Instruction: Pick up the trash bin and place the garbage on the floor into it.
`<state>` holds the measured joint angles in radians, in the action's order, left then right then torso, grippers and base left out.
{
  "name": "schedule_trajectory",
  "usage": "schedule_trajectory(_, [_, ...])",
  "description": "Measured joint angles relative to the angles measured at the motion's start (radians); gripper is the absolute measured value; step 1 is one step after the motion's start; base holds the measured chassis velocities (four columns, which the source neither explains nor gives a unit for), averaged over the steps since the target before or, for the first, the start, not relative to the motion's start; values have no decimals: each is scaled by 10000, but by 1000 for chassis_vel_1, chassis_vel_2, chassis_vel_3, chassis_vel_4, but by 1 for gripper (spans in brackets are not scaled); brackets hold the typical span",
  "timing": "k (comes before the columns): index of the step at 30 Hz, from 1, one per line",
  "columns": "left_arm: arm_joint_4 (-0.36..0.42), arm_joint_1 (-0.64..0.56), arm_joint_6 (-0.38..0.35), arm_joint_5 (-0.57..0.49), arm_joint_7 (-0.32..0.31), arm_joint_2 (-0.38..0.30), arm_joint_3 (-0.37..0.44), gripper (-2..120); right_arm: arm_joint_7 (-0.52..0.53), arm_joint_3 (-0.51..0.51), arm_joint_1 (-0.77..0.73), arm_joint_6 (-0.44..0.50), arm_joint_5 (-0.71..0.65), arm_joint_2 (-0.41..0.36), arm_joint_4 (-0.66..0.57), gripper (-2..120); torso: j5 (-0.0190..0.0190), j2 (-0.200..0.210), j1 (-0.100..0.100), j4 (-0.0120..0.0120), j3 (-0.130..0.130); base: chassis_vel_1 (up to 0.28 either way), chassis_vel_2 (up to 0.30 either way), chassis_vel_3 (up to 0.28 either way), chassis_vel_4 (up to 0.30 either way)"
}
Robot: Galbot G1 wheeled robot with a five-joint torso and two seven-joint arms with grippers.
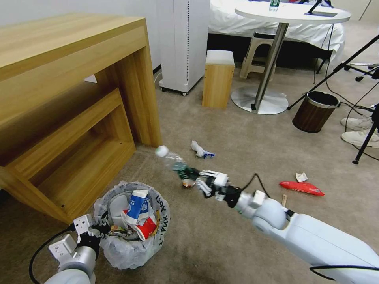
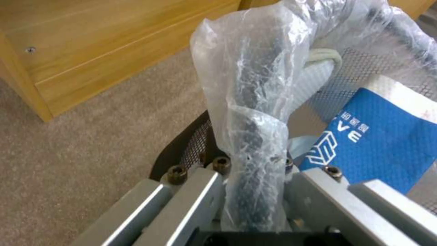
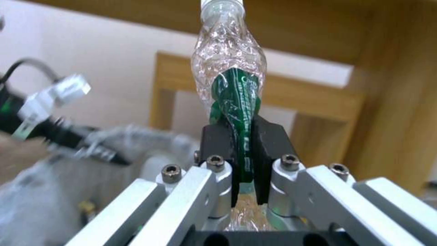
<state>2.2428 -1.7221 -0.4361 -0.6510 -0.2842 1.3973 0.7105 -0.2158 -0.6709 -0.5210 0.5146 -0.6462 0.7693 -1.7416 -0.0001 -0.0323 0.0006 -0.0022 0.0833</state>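
The trash bin [image 1: 127, 252], black with a crinkly clear bag, sits at the lower left of the head view. My left gripper [image 1: 100, 228] is shut on its bag-wrapped rim [image 2: 255, 85]. Inside lie a blue-white paper cup [image 1: 138, 205], a crushed red paper cup and a white slipper [image 1: 116, 207]. My right gripper [image 1: 197, 179] is shut on a crushed clear bottle [image 1: 173, 159] with a green label [image 3: 237, 99], held in the air right of the bin. On the floor [image 1: 221, 244] lie a red snack bag [image 1: 302, 187], a tissue [image 1: 301, 177], a wooden stick [image 1: 284, 200] and a white-blue wrapper [image 1: 200, 150].
A wooden desk [image 1: 79, 98] with a low shelf stands close behind the bin. Farther off are a wooden stool [image 1: 218, 79], a round table's base [image 1: 259, 100], a brown bin [image 1: 314, 111], a tripod leg [image 1: 335, 71] and a person's shoes [image 1: 359, 130].
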Motion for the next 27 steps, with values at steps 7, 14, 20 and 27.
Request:
schedule_trajectory(7, [276, -92, -49, 124, -5, 243, -47, 1, 558, -2036, 1526, -508, -494, 859, 793, 6, -1, 0, 0, -1, 0, 0, 0, 0, 0])
schedule_trajectory(14, [419, -136, -54, 156, -2, 338, -12, 1, 1058, -3276, 2603, -949, -739, 1612, 1270, 6, -2, 0, 0, -1, 0, 0, 0, 0, 0])
schedule_trajectory(20, [447, -124, -54, 145, -2, 362, 20, 1, 1242, -3770, 2809, -1132, -806, 1883, 1239, 6, 0, 1, 0, -1, 0, 0, 0, 0, 0])
schedule_trajectory(27, [447, -65, -55, 93, -2, 350, 58, 1, 1397, -4147, 2904, -1283, -831, 1991, 1203, 5, 0, 0, 0, -1, -1, 0, 0, 0, 0])
